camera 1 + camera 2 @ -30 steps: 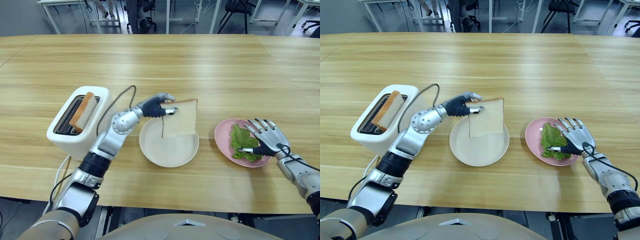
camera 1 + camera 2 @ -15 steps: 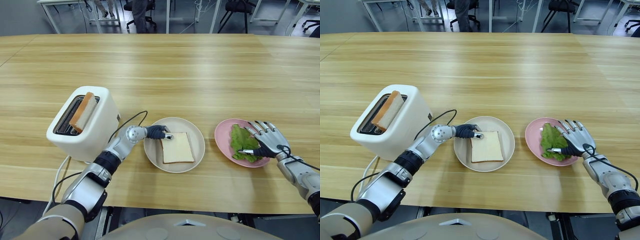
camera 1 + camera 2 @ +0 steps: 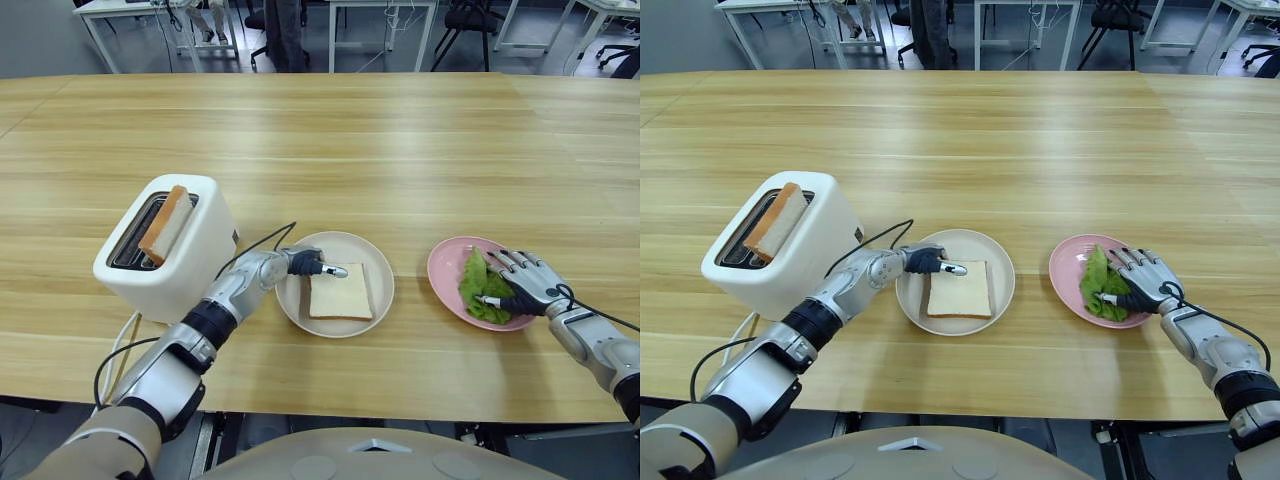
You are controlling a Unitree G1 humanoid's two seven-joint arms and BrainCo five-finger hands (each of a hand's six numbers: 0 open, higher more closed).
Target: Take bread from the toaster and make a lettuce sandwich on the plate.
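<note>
A slice of bread (image 3: 338, 291) lies flat on the cream plate (image 3: 376, 265) in the middle of the table. My left hand (image 3: 310, 264) rests over the plate's left rim, fingers extended just above the slice's top left corner, holding nothing. A white toaster (image 3: 160, 246) at the left has one slice (image 3: 165, 222) standing up in its slot. On the right a pink plate (image 3: 441, 274) carries green lettuce (image 3: 474, 288). My right hand (image 3: 521, 284) sits on the lettuce, its fingers open over the leaf.
My left hand's black cable (image 3: 262, 240) loops between toaster and cream plate, beside my left forearm. Bare wooden table stretches behind the plates. Chairs and table legs stand in the room beyond the far edge.
The left hand lowered the slice onto the cream plate and let go; it now lies flat. The right hand has lowered over the lettuce. The view shifted slightly.
</note>
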